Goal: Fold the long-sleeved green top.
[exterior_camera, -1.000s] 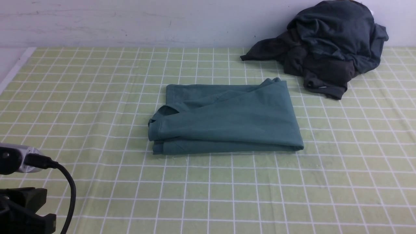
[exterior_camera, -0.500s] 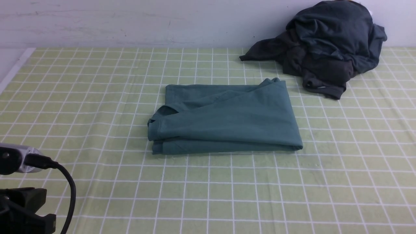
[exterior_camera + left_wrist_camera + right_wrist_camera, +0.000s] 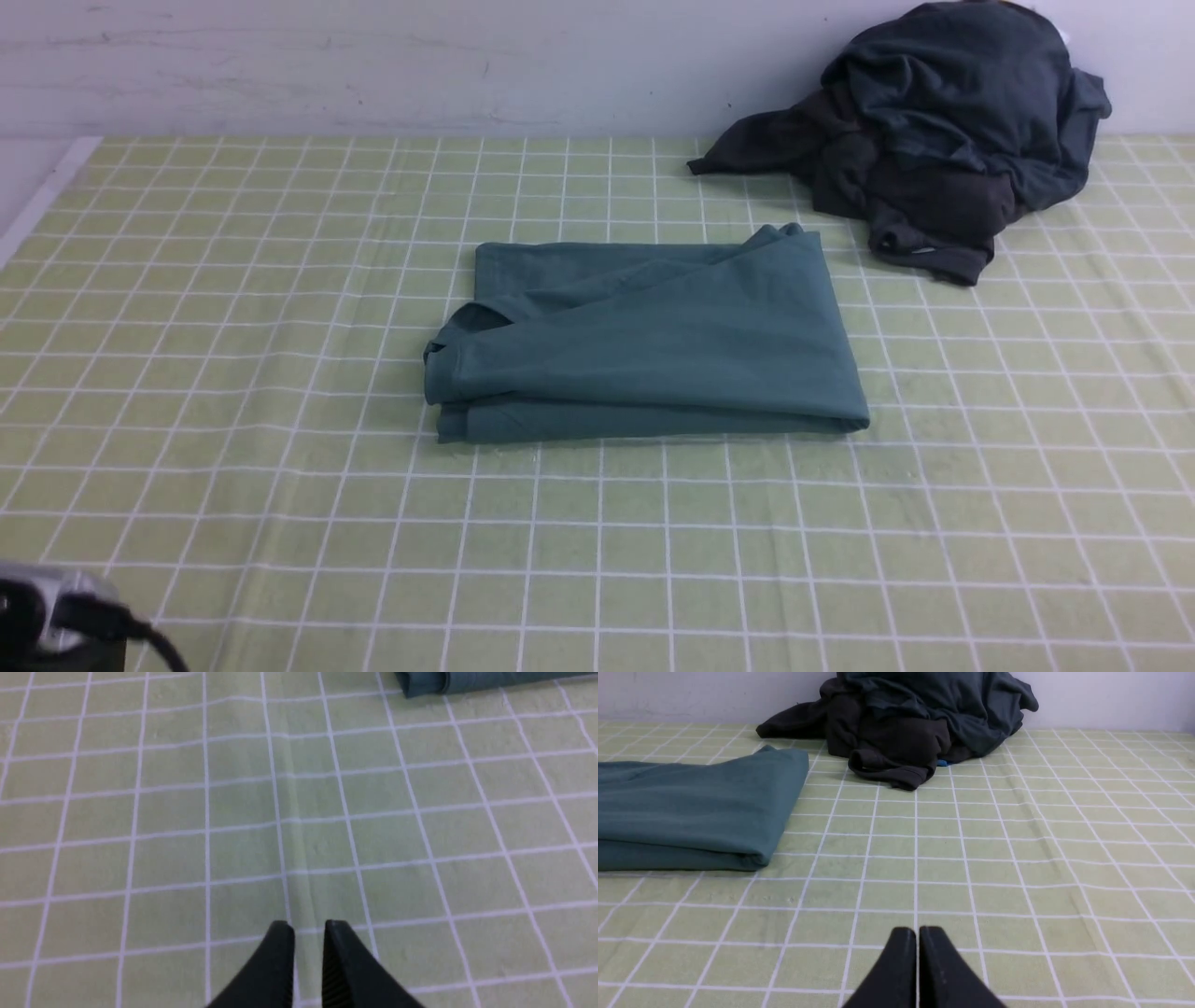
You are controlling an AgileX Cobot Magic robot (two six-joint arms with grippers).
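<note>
The green long-sleeved top (image 3: 644, 336) lies folded into a flat rectangle in the middle of the checked cloth, its neck opening at the left end. No gripper touches it. In the left wrist view my left gripper (image 3: 308, 926) hovers over bare cloth, jaws a narrow gap apart and holding nothing, with a corner of the top (image 3: 467, 681) far off. My right gripper (image 3: 918, 929) is shut on nothing, and the top's right end (image 3: 691, 807) lies well ahead of it. Only a bit of my left arm (image 3: 47, 611) shows in the front view.
A heap of dark charcoal-grey garments (image 3: 934, 131) sits at the back right against the wall, just behind the top's far right corner. The yellow-green checked tablecloth (image 3: 280, 523) covers the table, whose left edge (image 3: 37, 205) shows at the far left.
My left arm has dropped lower toward the front view's bottom left corner. The folded top and the dark heap have not moved.
</note>
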